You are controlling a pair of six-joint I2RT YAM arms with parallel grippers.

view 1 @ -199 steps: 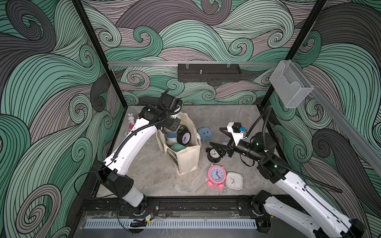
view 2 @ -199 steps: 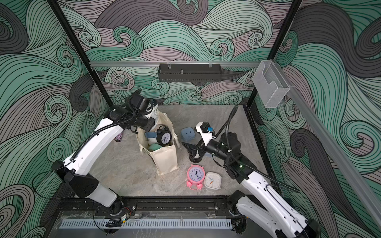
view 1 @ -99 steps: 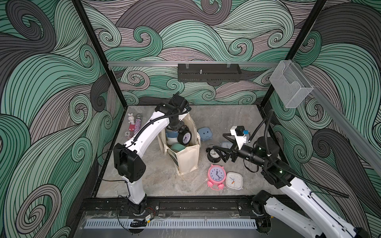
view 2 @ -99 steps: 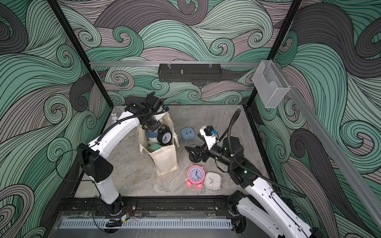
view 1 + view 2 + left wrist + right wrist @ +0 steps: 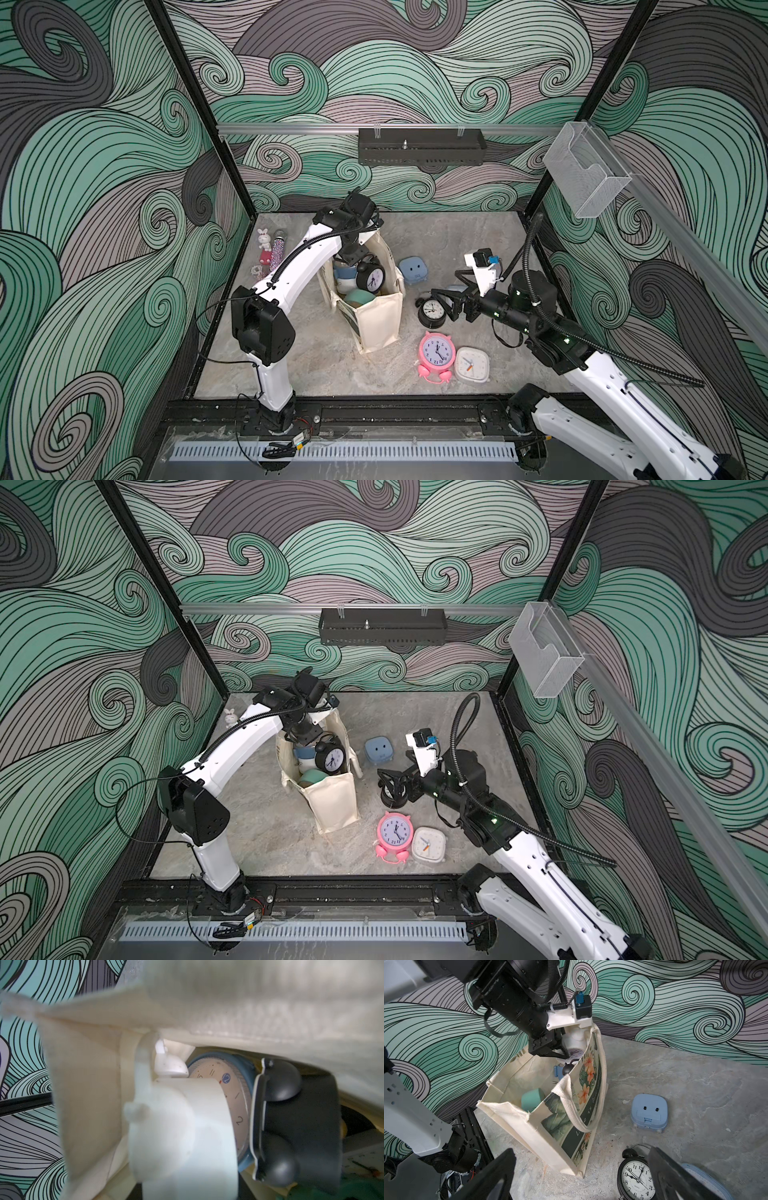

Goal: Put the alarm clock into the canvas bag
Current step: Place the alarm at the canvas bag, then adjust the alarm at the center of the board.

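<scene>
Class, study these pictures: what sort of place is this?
Probably a robot test cell: left arm and right arm bolted to a rail, wave-printed panels in a black frame, a pink alarm clock near a canvas bag.

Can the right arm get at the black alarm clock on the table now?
Likely yes: the right gripper is open beside the black alarm clock, which shows between its fingers in the wrist view, and nothing blocks it.

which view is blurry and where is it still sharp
Left wrist view: the canvas bag fabric and white clock near the lens are blurred, the blue-rimmed dial behind is sharper; right wrist view: bag print sharp; both top views: sharp, evenly lit.
</scene>
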